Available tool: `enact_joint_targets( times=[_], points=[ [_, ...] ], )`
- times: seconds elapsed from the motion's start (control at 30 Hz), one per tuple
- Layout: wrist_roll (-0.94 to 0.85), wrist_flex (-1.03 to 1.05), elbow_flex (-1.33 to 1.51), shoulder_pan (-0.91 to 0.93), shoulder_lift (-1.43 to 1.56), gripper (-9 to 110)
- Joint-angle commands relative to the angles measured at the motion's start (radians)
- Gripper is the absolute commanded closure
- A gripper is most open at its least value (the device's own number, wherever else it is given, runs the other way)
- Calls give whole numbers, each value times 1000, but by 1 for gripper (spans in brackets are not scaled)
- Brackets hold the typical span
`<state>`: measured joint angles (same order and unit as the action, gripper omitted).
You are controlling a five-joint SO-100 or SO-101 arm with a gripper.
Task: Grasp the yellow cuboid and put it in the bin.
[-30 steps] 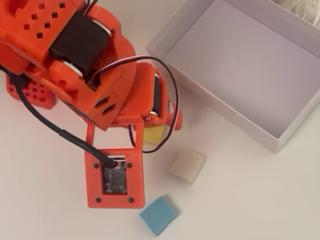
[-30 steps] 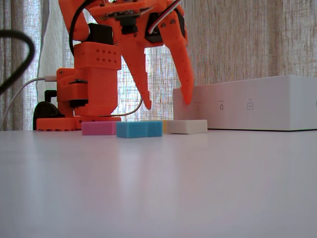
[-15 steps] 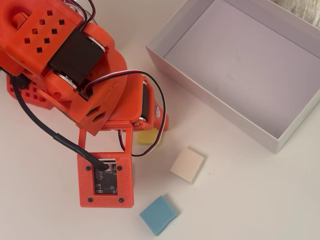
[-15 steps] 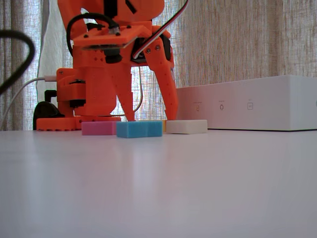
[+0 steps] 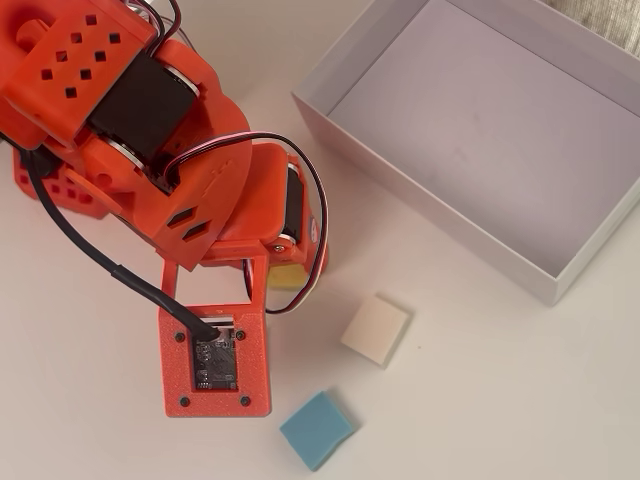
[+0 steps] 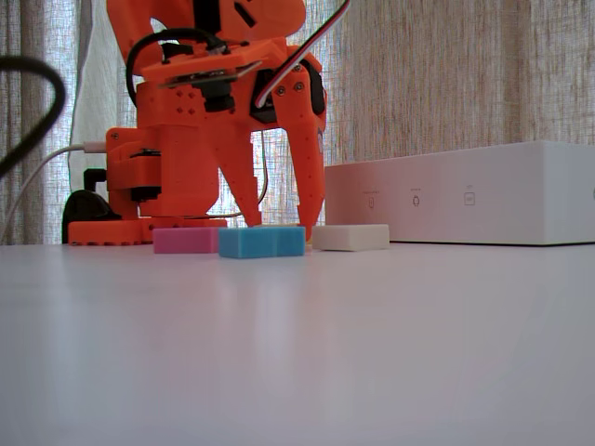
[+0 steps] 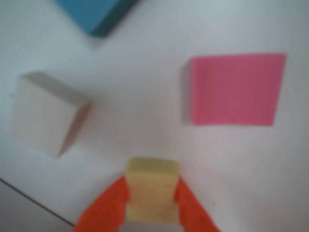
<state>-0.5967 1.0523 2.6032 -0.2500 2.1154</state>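
In the wrist view the yellow cuboid (image 7: pixel 151 193) sits between my two orange fingers (image 7: pixel 104 212), which press on both of its sides. My gripper (image 7: pixel 151 183) is shut on it, low at the table. From overhead only a sliver of the yellow cuboid (image 5: pixel 288 277) shows under the arm. In the fixed view the gripper (image 6: pixel 282 226) reaches down to the table just behind the blue block (image 6: pixel 261 242), which hides the cuboid. The white bin (image 5: pixel 395 180) lies at the upper right in the overhead view, and the bin (image 6: pixel 465 193) stands at the right in the fixed view.
A cream block (image 5: pixel 376 330) and a blue block (image 5: pixel 317 430) lie near the gripper. A pink block (image 7: pixel 234 89) lies close beside the yellow one. The arm's base (image 6: pixel 139 186) stands at the left in the fixed view.
The gripper has come down from above the blocks to the table. Its fingers have drawn closer together around the yellow cuboid.
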Motion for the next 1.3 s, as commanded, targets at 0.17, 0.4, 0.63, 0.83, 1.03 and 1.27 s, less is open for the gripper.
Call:
enact_joint_targets(
  times=[0.17,0.4,0.63,0.83,1.03,1.27],
  points=[
    [6,-9,-89,-2,9,110],
    [12,49,-425,-51,69,110],
    [14,-49,-609,-192,167,110],
    [12,-92,-580,-433,245,110],
    [12,-52,-439,-600,241,110],
    [-3,-21,-235,-597,212,109]
  ],
)
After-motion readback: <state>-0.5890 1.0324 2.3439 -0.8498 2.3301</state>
